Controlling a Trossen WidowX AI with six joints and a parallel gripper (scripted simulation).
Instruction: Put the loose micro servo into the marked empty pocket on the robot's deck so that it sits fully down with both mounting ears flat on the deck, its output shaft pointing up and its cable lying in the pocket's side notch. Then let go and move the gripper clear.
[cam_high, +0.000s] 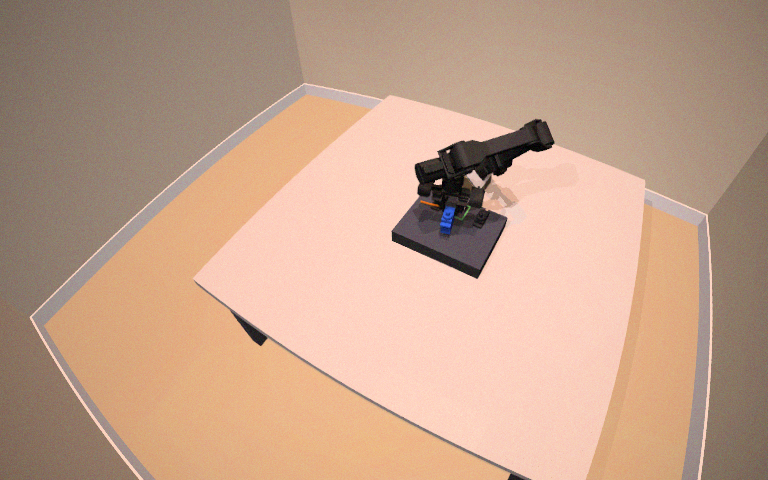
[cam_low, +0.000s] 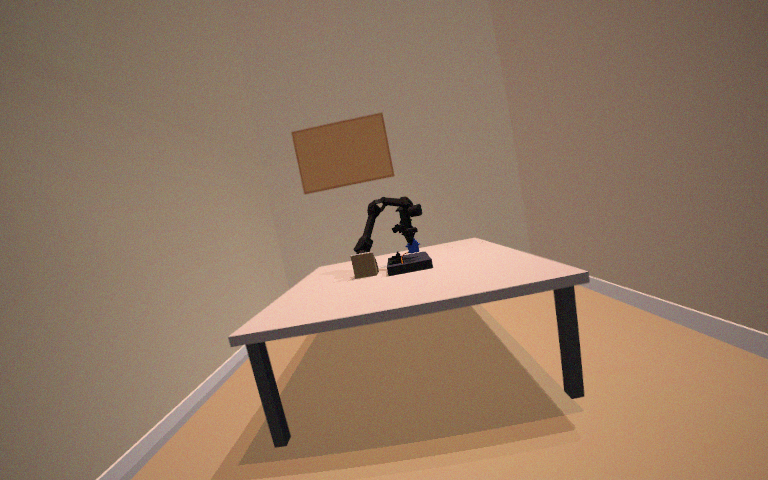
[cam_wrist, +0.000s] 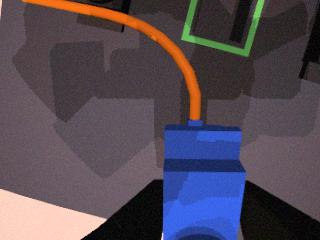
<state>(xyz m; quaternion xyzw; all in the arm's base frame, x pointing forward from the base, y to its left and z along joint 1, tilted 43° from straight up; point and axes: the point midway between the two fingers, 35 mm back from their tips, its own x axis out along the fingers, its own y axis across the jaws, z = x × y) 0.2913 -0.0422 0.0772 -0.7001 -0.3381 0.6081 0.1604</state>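
The blue micro servo (cam_high: 447, 218) (cam_low: 413, 246) (cam_wrist: 202, 190) is held upright above the dark deck (cam_high: 467, 251) (cam_low: 411, 266) (cam_wrist: 30, 165), its shaft end toward the wrist camera. My gripper (cam_low: 412, 241) (cam_wrist: 200, 190) is shut on the servo's sides. The servo's orange cable (cam_high: 429, 203) (cam_low: 402, 259) (cam_wrist: 195, 102) leaves its far end in the wrist view and bends to the upper left. The green-outlined pocket (cam_high: 467, 212) (cam_wrist: 215, 46) lies beyond the servo, up and slightly right in the wrist view. It looks empty where visible; its far part is cut off.
A black fitted part (cam_high: 481, 217) stands on the deck beside the pocket. Dark parts also show at the wrist view's top left (cam_wrist: 100, 7) and right edge. A brownish box (cam_low: 363, 265) stands beside the deck near the arm's base. Deck and box are on the pale table (cam_high: 339, 254) (cam_low: 470, 271).
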